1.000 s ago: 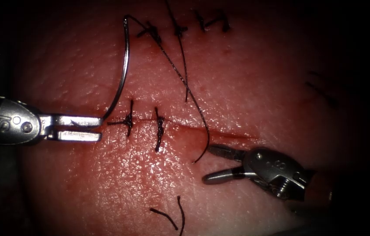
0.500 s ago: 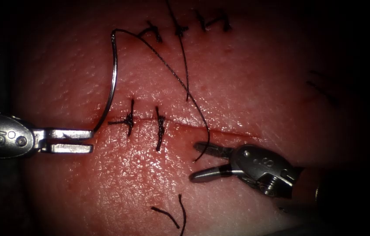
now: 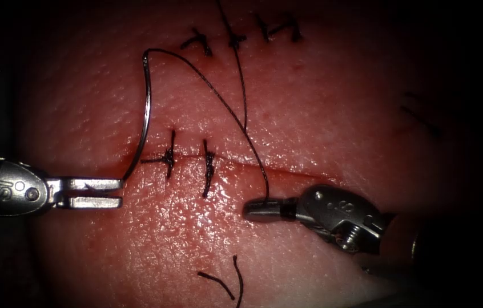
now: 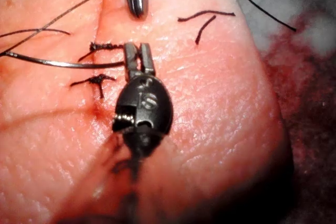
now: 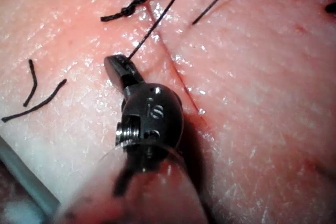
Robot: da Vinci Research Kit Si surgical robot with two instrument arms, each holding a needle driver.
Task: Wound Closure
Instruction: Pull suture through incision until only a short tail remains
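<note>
Two stitches [image 3: 187, 161] cross the cut [image 3: 298, 174] at the endoscope view's centre. At left, the left tool [image 3: 117, 193] grips the needle [image 3: 145, 111] near its tip, clear of the tissue [image 3: 333, 108]. Right of centre, the right tool [image 3: 248, 210] is clamped on the thread [image 3: 218, 94].

Left wrist view: cut ends [image 4: 205, 19] lie near the tissue's edge.

Right wrist view: thread meets the closed jaws, open tissue alongside.

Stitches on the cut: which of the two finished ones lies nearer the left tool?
The left stitch, the one with a knot tail lying toward the left tool. The other stitch lies nearer the right tool.
</note>
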